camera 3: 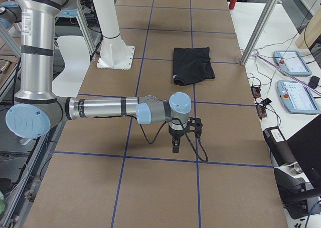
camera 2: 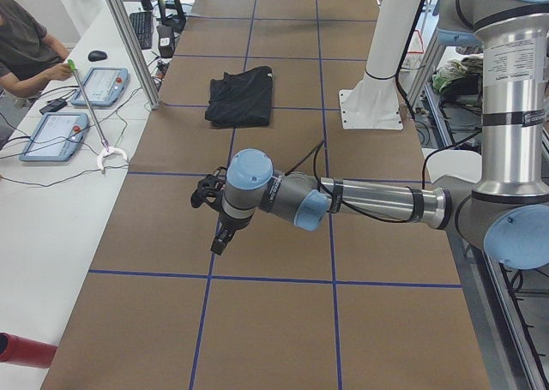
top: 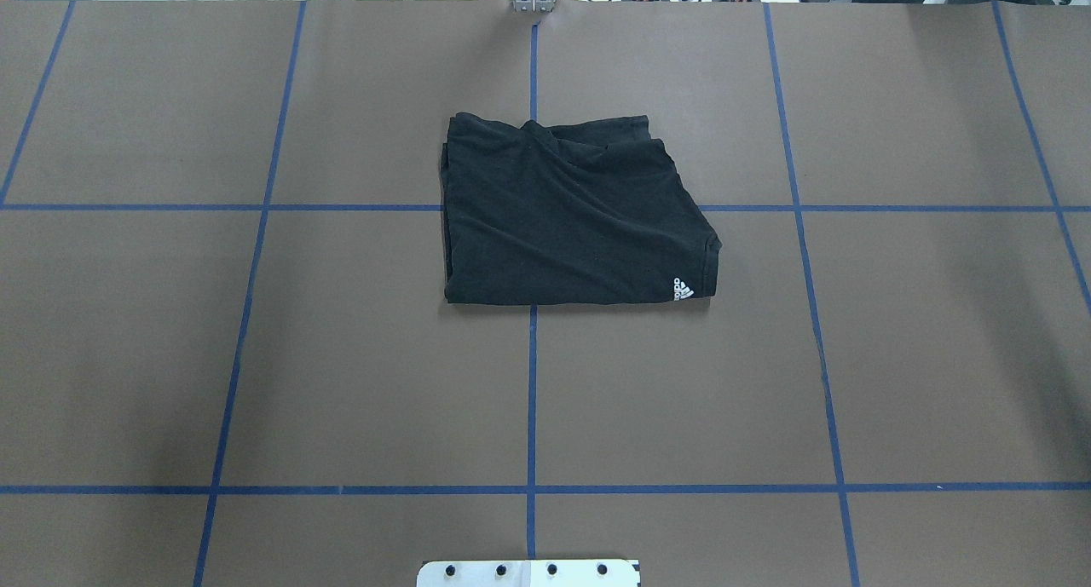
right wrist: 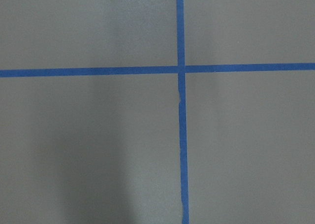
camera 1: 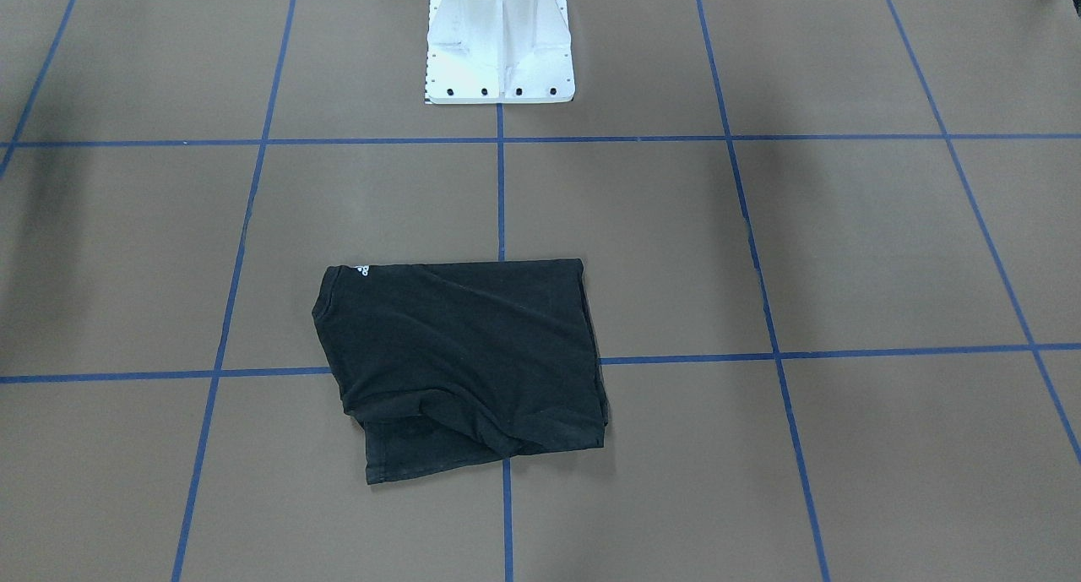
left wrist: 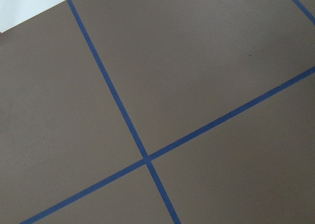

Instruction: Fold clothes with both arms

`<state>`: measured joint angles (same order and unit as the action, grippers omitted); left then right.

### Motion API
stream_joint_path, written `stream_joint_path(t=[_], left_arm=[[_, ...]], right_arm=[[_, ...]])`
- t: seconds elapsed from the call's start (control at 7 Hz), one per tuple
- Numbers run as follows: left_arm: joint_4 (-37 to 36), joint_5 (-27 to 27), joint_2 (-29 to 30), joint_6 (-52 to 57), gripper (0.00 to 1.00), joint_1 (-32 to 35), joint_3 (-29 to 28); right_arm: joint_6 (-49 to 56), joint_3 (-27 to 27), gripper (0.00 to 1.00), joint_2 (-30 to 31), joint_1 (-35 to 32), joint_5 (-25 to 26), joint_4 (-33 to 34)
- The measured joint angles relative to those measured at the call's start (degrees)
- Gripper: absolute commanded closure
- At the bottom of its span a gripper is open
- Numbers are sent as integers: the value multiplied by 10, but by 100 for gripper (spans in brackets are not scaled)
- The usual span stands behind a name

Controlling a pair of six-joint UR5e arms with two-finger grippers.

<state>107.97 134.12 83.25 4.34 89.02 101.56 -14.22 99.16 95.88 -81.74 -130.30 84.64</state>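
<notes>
Left gripper [camera 2: 220,241] and right gripper [camera 3: 175,146] — can't tell fingers' state — hang well apart from the T-shirt [top: 562,221].

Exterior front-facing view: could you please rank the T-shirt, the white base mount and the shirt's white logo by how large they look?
Largest: the T-shirt.
Next: the white base mount, though the view's top edge cuts it off.
Smallest by far: the white logo.

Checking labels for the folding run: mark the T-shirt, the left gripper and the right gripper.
T-shirt [top: 571,221], overhead exterior view, middle of the folded cloth.
left gripper [camera 2: 218,243], exterior left view, between its fingertips.
right gripper [camera 3: 175,148], exterior right view, between its fingertips.
</notes>
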Motion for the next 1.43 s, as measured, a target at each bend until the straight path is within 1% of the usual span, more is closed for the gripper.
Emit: stream_joint_path(t=[0.29, 0.86, 1.43], left_arm=[[11, 0, -32, 0, 0, 1, 15], [17, 3, -30, -7, 0, 1, 20], [17, 5, -29, -6, 0, 1, 19]], right_arm=[[-2, 0, 0, 1, 0, 4, -1], [-5, 1, 0, 19, 0, 4, -4], [-5, -3, 0, 20, 0, -15, -5]])
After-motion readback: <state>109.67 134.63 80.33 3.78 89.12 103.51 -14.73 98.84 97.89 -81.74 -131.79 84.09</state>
